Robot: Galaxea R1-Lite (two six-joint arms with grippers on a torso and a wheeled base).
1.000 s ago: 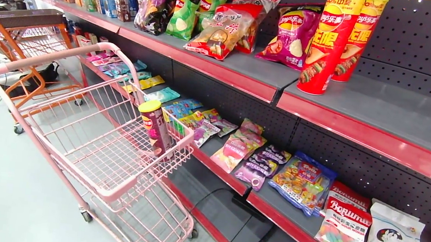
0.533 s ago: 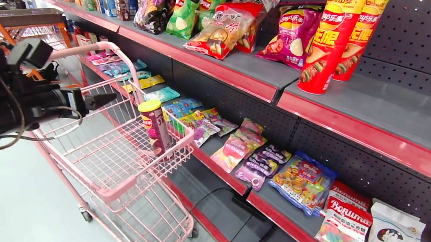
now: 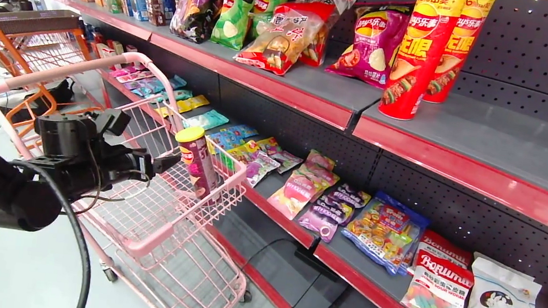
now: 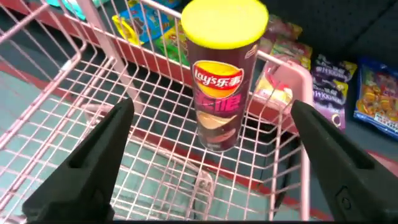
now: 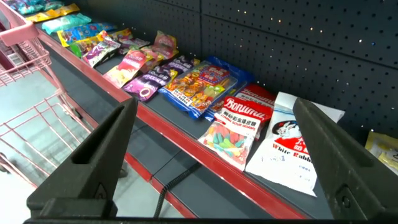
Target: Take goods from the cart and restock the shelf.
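Left wrist view: left claw (image 4: 211, 109) wide near the purple, yellow-lidded chip can (image 4: 217, 81) in the pink wire cart (image 4: 62, 124); right claw (image 5: 214, 109) wide too.

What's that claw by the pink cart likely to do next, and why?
Probably the left claw should ease forward until the purple chip can sits between its fingers. The claw is open and lined up with the can, which stands upright in the corner of the pink cart, not yet touched.

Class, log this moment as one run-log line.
left gripper: open, before chip can | chip can: upright in pink cart | right gripper: open, near lower shelf
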